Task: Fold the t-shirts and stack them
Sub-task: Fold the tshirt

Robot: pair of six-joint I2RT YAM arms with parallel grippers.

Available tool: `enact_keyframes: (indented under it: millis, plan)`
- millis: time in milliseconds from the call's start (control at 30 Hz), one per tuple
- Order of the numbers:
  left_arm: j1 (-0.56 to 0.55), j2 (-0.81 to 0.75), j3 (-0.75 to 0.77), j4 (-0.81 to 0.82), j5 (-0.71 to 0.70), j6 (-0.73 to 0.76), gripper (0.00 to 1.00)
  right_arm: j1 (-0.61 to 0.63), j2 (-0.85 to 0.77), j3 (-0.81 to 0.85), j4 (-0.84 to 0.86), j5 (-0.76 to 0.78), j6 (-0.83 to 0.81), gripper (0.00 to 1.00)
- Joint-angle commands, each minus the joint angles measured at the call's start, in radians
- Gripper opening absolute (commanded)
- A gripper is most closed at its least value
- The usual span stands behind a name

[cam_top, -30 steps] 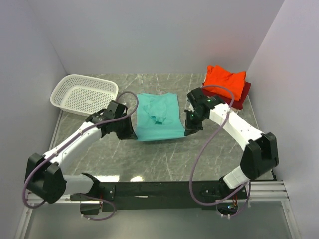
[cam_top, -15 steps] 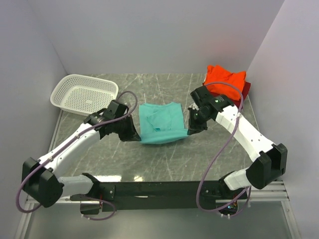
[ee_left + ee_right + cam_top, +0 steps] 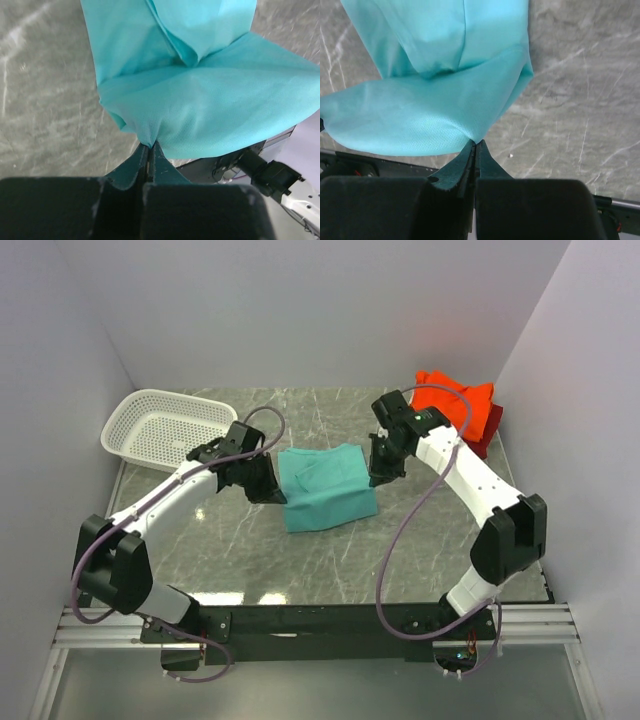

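From above, my left gripper (image 3: pixel 275 496) and right gripper (image 3: pixel 377 479) hide the corners they pinch of the soft teal cloth t-shirt (image 3: pixel 328 492), both wrist views crop it at their top edges, and the folded orange-red cloth t-shirt (image 3: pixel 455 402) covers most of the dark red cloth t-shirt (image 3: pixel 480 448).

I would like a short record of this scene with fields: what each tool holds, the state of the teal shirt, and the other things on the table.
left tool: shut, pinching one corner of the teal cloth t-shirt
right tool: shut, pinching another corner of it
shirt state: partly folded, stretched between both tools over the grey marble-pattern table
folded pile: orange-red cloth t-shirt on a dark red one, far right
white plastic mesh basket: far left
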Motion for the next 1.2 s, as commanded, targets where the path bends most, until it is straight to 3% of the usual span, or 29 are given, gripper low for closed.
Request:
enact_keyframes:
  millis: [0,467,867,900,967,1000,1033,1100,1167]
  plan:
    - [0.036,0.033,0.056,0.056,0.049,0.041,0.0,-0.023,0.033,0.078,0.032,0.03,-0.021,0.0]
    - [0.148,0.28,0.249,0.111,0.127,0.088,0.0,-0.103,0.309,0.377,0.043,0.021,-0.076,0.0]
    - [0.207,0.451,0.371,0.177,0.123,0.038,0.0,-0.132,0.541,0.604,0.111,0.004,-0.079,0.0]
    - [0.21,0.458,0.388,0.186,0.113,0.027,0.06,-0.135,0.571,0.625,0.118,-0.007,-0.079,0.0]
    - [0.219,0.48,0.442,0.212,0.087,-0.005,0.36,-0.138,0.596,0.688,0.167,-0.085,-0.091,0.31]
    - [0.22,0.484,0.462,0.22,0.078,-0.02,0.65,-0.146,0.608,0.707,0.213,-0.115,-0.091,0.55]
    - [0.22,0.486,0.483,0.228,0.066,-0.025,0.72,-0.147,0.607,0.724,0.242,-0.142,-0.094,0.61]
    - [0.217,0.472,0.511,0.267,0.055,-0.033,0.85,-0.152,0.577,0.721,0.304,-0.221,-0.1,0.84]
    - [0.211,0.443,0.511,0.278,0.043,-0.031,0.88,-0.157,0.547,0.69,0.376,-0.275,-0.105,0.85]
